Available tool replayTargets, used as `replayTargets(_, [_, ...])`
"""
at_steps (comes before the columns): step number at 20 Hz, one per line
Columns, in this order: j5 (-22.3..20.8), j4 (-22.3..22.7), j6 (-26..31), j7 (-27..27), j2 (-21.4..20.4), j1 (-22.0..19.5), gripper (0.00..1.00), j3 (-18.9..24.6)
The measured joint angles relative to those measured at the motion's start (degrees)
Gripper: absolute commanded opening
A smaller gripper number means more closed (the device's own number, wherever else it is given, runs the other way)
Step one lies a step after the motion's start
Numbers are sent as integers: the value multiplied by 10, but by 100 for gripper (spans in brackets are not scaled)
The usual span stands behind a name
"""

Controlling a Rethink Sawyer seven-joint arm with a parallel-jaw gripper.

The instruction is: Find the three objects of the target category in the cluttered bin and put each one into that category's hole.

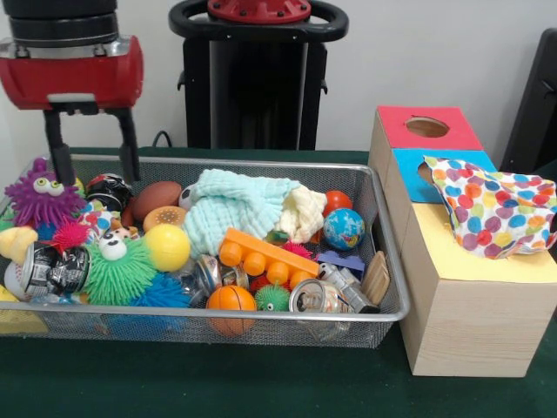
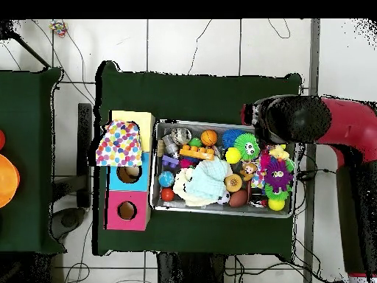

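Note:
My gripper (image 1: 94, 170) hangs open over the bin's near left side, with nothing between its two black fingers (image 1: 59, 152). Its tips are well above and in front of a purple spiky toy (image 1: 39, 198). The wire mesh bin (image 1: 387, 292) holds a green spiky toy (image 1: 117, 270), a yellow ball (image 1: 167, 246), an orange brick (image 1: 257, 254), a globe ball (image 1: 344, 228), a small basketball (image 1: 231, 299), crushed cans (image 1: 54, 268) and a mint cloth (image 1: 231, 209). The wooden box (image 1: 470, 322) has a red panel with a hole (image 1: 426, 127). A polka-dot cloth (image 1: 492, 209) covers part of its yellow panel.
In the overhead view the red arm (image 2: 331, 121) reaches over the bin (image 2: 221, 211) from the right, hiding the gripper. The box (image 2: 127, 193) stands left of the bin, its red hole (image 2: 127, 211) and blue hole (image 2: 130, 174) showing. An orange object (image 2: 6, 180) lies on a second table.

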Motion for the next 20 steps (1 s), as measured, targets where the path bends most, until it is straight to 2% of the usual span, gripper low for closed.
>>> replayTargets(7, [10,14,0,0,-12,15,100,-8])
replayTargets(20, [35,14,0,0,22,9,100,-19])
